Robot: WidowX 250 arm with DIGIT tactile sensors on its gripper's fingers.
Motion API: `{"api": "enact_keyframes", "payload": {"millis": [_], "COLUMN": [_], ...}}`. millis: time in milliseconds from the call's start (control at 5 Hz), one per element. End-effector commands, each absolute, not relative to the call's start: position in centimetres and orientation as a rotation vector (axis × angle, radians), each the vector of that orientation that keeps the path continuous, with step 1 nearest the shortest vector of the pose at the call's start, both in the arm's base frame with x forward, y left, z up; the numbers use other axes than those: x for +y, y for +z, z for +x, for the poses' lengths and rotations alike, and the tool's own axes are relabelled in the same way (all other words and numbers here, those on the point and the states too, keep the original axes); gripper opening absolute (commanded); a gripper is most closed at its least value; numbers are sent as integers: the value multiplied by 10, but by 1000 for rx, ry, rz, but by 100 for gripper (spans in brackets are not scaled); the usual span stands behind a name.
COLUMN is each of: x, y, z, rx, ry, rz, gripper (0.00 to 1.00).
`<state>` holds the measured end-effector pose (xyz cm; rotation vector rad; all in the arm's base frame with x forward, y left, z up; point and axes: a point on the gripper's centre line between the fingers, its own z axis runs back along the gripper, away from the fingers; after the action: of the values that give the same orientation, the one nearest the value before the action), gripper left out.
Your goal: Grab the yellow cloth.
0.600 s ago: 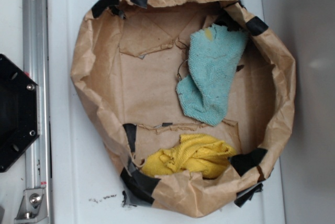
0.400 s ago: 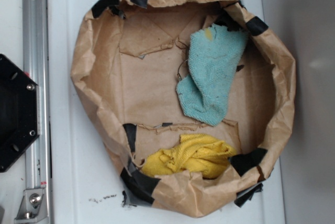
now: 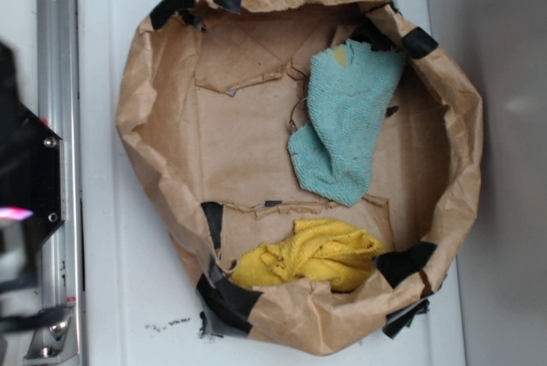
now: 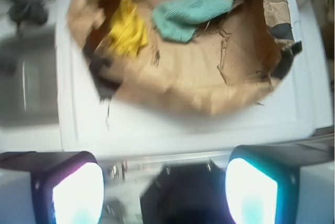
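Note:
The yellow cloth point(image 3: 312, 255) lies crumpled at the near edge inside a brown paper bag point(image 3: 162, 101), whose rolled rim is patched with black tape. It also shows in the wrist view point(image 4: 128, 25), upper left. My gripper point(image 4: 165, 192) is open and empty, its two glowing fingers point(image 4: 78, 195) wide apart, outside the bag over the metal rail and black base plate left of the white surface. In the exterior view only a blurred dark part of the arm point(image 3: 17, 229) shows at the left edge.
A light teal cloth point(image 3: 346, 122) lies in the bag's far right part, also seen in the wrist view point(image 4: 191, 7). A metal rail point(image 3: 55, 67) and black base plate point(image 3: 30, 178) stand at the left. The bag rests on a white surface point(image 3: 128, 289).
A blurred part of the arm has come into the exterior view at the left edge. The cloths and the bag have not moved.

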<state>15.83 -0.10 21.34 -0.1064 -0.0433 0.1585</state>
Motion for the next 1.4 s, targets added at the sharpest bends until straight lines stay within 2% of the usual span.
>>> {"api": "enact_keyframes", "payload": {"millis": [0, 200, 400, 600, 800, 1000, 1200], "x": [21, -4, -42, -66, -88, -99, -90], "y": [170, 117, 88, 60, 48, 41, 39], "z": [237, 264, 263, 258, 260, 263, 264], "rx": [-62, 7, 83, 129, 101, -52, -177], "ry": [451, 482, 493, 450, 367, 260, 173], "rz": [-212, -337, -347, -297, -408, -511, -457], "gripper": [100, 100, 100, 100, 100, 0, 0]}}
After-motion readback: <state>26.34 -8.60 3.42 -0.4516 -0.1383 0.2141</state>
